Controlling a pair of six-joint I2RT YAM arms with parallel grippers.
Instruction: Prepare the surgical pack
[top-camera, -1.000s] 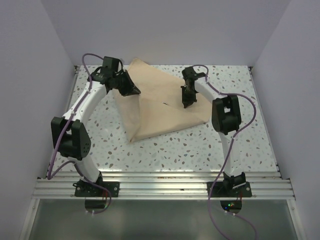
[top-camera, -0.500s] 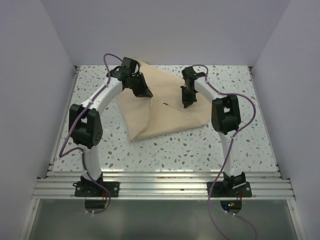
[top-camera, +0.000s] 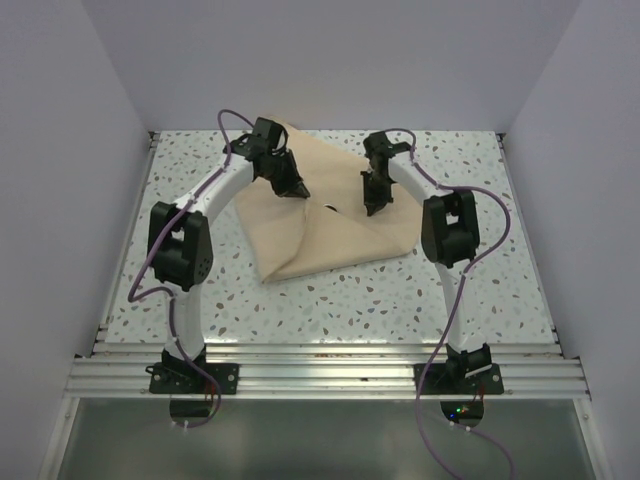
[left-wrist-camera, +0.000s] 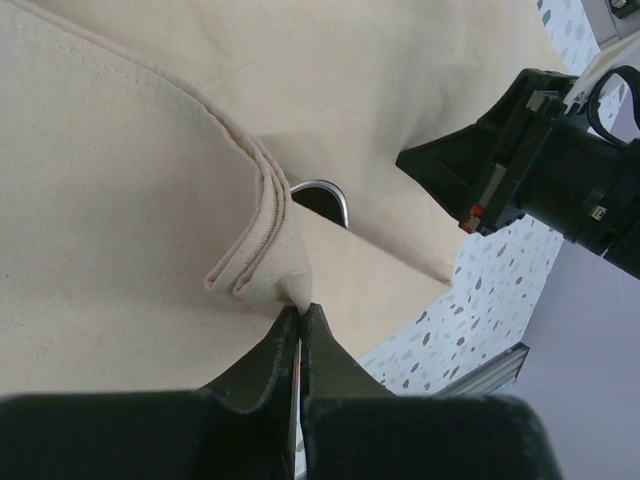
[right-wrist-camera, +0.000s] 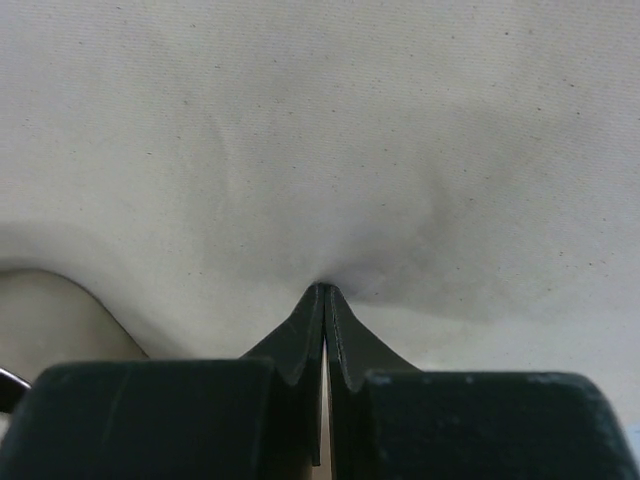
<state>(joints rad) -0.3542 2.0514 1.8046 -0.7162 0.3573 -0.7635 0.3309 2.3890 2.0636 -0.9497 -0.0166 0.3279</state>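
Note:
The tan sheet (top-camera: 340, 225) of the surgical pack lies folded over itself in the middle of the table. My left gripper (top-camera: 297, 190) is shut on the sheet's folded left corner (left-wrist-camera: 255, 275) and holds it above the centre of the sheet. Under that lifted fold, the curved rim of the steel tray (left-wrist-camera: 330, 188) peeks out. My right gripper (top-camera: 372, 208) is shut, with its tips (right-wrist-camera: 323, 290) pressed down into the sheet (right-wrist-camera: 320, 150) and dimpling it. Everything else in the pack is hidden under the sheet.
The speckled tabletop (top-camera: 450, 290) surrounds the sheet, with white walls on three sides. An aluminium rail (top-camera: 320, 375) runs along the near edge by both arm bases. In the left wrist view, the right arm's black wrist (left-wrist-camera: 560, 170) sits close by.
My left arm has swung to the right, carrying the sheet's left corner over toward the middle. The right gripper has stayed pressed on the sheet.

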